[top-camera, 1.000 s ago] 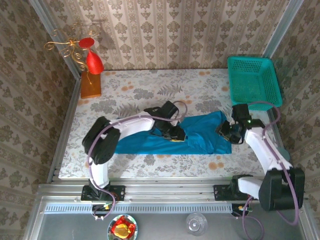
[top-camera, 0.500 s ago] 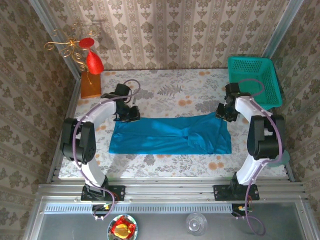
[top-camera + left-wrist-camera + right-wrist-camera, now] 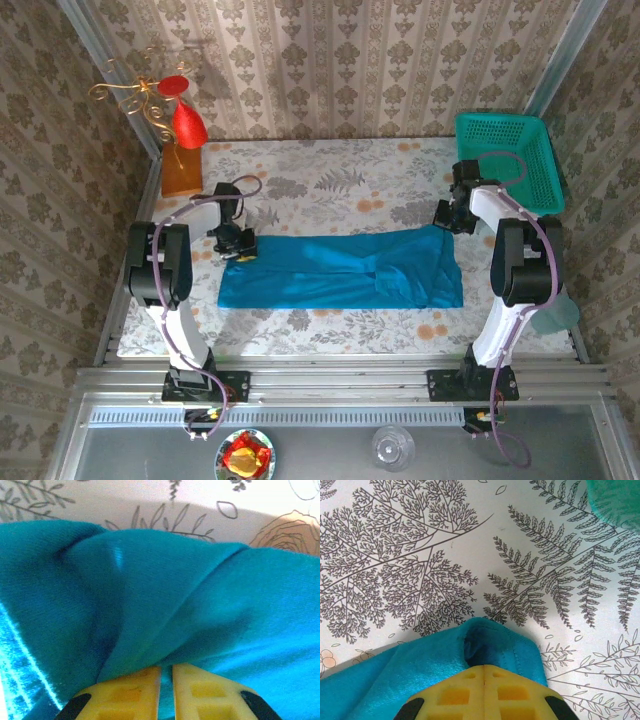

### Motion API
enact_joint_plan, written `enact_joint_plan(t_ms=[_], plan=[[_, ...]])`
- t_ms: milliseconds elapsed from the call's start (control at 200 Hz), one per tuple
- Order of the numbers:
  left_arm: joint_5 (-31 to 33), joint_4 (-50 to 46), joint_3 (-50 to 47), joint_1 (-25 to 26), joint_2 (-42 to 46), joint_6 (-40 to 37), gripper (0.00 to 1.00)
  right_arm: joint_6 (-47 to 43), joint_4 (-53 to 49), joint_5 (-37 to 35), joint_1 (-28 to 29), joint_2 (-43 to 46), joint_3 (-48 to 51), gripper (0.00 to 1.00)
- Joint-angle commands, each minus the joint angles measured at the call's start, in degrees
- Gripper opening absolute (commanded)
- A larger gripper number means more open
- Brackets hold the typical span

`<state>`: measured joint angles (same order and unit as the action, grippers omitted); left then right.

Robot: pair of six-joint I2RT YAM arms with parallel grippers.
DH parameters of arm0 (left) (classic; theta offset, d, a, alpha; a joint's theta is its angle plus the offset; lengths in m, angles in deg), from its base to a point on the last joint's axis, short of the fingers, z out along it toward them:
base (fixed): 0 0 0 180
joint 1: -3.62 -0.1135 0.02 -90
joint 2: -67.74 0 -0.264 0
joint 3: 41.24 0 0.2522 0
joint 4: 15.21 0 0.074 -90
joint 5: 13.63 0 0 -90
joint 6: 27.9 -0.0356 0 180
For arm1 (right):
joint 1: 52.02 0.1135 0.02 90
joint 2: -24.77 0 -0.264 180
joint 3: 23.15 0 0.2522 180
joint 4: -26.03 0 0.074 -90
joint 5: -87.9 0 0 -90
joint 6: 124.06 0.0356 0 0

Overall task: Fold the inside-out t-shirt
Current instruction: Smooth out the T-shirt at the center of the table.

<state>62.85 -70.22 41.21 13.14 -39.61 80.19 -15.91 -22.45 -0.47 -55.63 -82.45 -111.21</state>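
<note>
The teal-blue t-shirt (image 3: 345, 270) lies as a long flat band across the middle of the flowered table. My left gripper (image 3: 238, 246) sits at its far left corner, yellow fingers (image 3: 135, 690) pinched together on a raised fold of the t-shirt (image 3: 165, 605). My right gripper (image 3: 452, 218) is at the far right corner, its yellow fingers (image 3: 485, 692) shut on the hemmed corner of the t-shirt (image 3: 490, 640), which bulges up just past the tips.
A green mesh basket (image 3: 505, 160) stands at the back right, close behind the right arm; its corner (image 3: 615, 500) shows in the right wrist view. A red glass hangs on a gold stand with a wooden base at the back left. The table's near strip lies bare but for a green cup at the right corner.
The left gripper moved down and left onto the shirt's far left corner. The right gripper moved to the far right corner. One second ago both were near the shirt's middle and right end.
</note>
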Motion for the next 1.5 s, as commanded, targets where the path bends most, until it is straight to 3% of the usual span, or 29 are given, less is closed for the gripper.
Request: enact_joint_plan(t_ms=[0, 315, 465, 815, 890, 1025, 1215, 1395, 1495], plan=[[2.36, -1.05, -2.22, -1.2, 1.07, -1.61, 0.16, -0.1, -2.95, -1.62, 0.08, 0.42, -0.17, 0.0], [8.83, -1.2, -3.4, -5.09, 1.77, -2.35, 0.15, -0.4, -4.06, 3.74, 3.25, 7.81, 1.21, 0.21], [9.1, -1.67, -2.01, -6.66, 2.05, -2.44, 0.16, -1.93, -5.52, 3.66, 6.3, 5.15, -0.4, 0.29], [8.33, -1.67, -1.88, -7.15, 2.14, -2.44, 0.16, -2.63, -6.36, -0.83, 7.82, -4.53, -4.16, 0.32], [8.23, -1.64, -1.93, -7.16, 2.19, -2.44, 0.16, -2.61, -6.33, -1.79, 7.84, -5.14, -4.27, 0.26], [8.45, -1.55, -2.3, -7.15, 2.82, -2.18, 0.16, -2.32, -7.85, -7.14, 7.76, -4.09, -4.8, 0.0], [8.49, -0.9, -3.44, -7.15, 3.72, -1.75, 0.16, -1.39, -11.2, -15.25, 6.34, -3.37, -6.43, 0.0], [6.87, 2.42, -5.37, -5.98, 7.66, -1.65, 0.15, -2.04, -12.75, -12.62, 6.72, -6.4, -8.36, 0.0], [6.34, 3.29, -5.45, -5.39, 12.31, -1.22, 0.19, -1.47, -13.91, -13.22, 8.19, -4.22, -8.6, 0.24]])
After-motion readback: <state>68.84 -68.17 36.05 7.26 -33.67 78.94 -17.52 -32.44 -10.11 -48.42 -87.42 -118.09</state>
